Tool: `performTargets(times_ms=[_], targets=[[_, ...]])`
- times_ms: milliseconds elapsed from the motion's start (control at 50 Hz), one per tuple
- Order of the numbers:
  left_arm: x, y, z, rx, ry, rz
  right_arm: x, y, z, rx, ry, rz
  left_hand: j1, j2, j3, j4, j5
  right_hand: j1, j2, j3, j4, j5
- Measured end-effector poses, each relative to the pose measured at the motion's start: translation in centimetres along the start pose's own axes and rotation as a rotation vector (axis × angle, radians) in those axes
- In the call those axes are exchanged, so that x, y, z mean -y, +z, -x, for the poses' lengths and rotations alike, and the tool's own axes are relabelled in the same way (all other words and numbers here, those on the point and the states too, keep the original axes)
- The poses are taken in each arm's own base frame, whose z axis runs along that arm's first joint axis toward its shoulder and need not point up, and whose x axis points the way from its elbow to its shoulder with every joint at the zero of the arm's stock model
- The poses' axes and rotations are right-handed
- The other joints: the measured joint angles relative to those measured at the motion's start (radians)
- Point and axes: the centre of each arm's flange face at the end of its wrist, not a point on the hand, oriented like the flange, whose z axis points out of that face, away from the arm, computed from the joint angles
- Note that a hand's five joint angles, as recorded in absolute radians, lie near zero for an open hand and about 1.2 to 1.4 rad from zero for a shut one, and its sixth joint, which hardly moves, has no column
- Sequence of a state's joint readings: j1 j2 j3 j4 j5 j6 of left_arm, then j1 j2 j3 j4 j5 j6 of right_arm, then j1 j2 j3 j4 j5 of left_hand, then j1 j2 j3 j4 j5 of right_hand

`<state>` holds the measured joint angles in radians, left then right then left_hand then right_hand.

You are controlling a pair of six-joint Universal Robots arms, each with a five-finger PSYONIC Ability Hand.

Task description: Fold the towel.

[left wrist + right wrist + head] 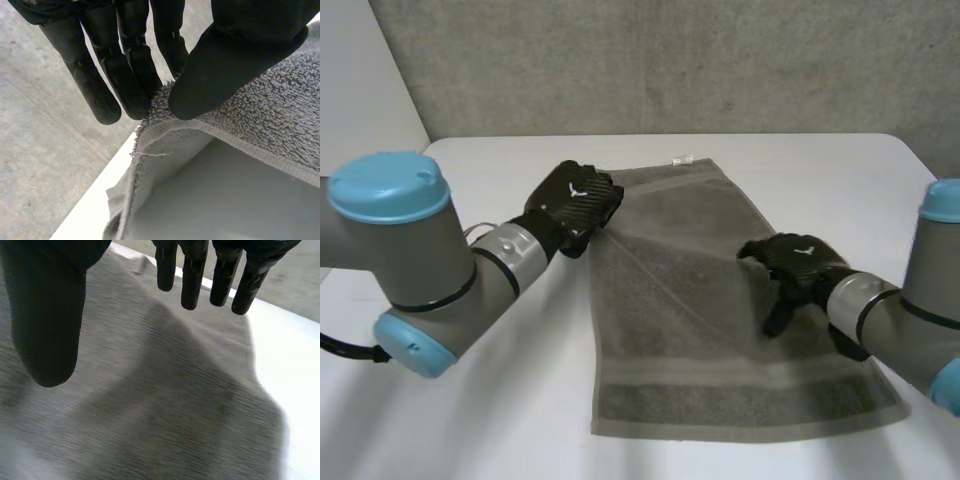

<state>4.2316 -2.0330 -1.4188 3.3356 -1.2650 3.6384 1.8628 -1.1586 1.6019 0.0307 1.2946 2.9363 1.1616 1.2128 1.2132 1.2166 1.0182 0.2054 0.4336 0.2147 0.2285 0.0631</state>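
Fingers [125, 85] of left hand [575, 205] pinch towel [700, 330] corner.

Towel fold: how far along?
Done: left hand pinches the towel by its far left corner, raised off the table. In hand: right hand is open over the towel near its right edge, gripping nothing. Left: no fold laid yet; the near end lies flat.

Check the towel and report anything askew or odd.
The towel lies roughly square to the table, but its right side flares out. Its left edge near the far corner is lifted, pinched by the left hand, and a diagonal crease runs from there. The right hand is open over the right edge. No damage shows.
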Motion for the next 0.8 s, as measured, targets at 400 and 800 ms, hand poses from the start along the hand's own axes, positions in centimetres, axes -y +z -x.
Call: performTargets(times_ms=[400,800], targets=[[0.0,-1.9,-0.7,0.002,-0.046,0.032,-1.7,3.6,10.3,0.23,0.315,0.032,0.0,0.0,0.002,0.0,0.0,0.467,0.346,0.532,0.518,0.477],[7.5,-5.6,-1.0,0.085,-0.189,-0.129,17.5,-5.4,3.2,0.074,-0.166,-0.455,0.005,0.004,0.002,0.001,0.014,0.744,0.734,0.968,0.959,0.9]])
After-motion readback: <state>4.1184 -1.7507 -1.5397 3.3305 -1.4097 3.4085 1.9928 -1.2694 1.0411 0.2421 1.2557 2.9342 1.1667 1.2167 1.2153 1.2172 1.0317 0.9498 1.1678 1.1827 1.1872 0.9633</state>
